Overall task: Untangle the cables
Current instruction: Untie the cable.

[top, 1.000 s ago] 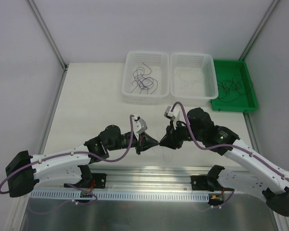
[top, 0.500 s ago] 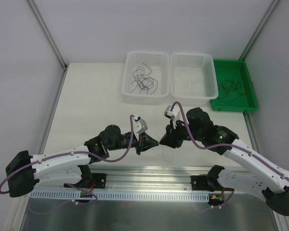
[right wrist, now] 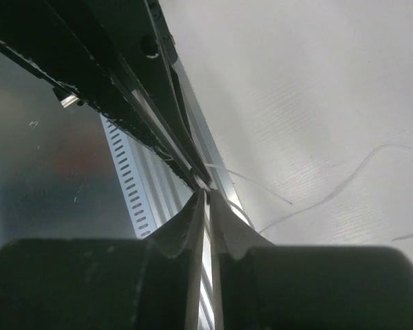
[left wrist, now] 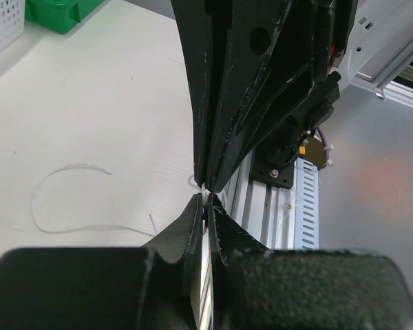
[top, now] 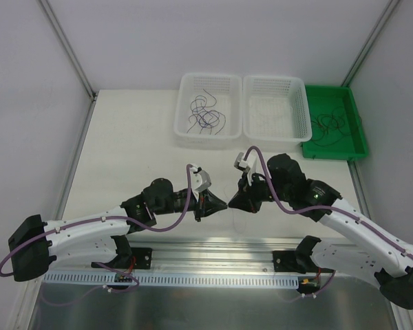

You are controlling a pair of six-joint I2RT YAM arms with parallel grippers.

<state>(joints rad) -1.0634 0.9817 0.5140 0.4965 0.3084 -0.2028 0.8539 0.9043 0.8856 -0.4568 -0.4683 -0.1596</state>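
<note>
**A:** What stands close around the grippers?

**B:** Mostly each other. The left gripper [left wrist: 205, 201] and the right gripper [right wrist: 204, 194] meet tip to tip just beyond the rail [top: 213, 251], well above the table [top: 131, 151]. Each has its fingers pressed together. A pale strand [right wrist: 330, 190] trails from that meeting point onto the table, but I cannot tell if either gripper pinches it.

**A:** And the cables?

**B:** The dark cables [top: 205, 115] lie looped in the left basket [top: 182, 130], across the table from the rail. A second tangle [top: 328, 127] sits in the green tray [top: 361, 137], far right of the rail. The right basket [top: 275, 136] stands between them, touching the left one.

**A:** Room to move?

**B:** Bare tabletop runs from the rail to the baskets and out leftward. A frame post [top: 69, 48] and white walls close the sides.
</note>
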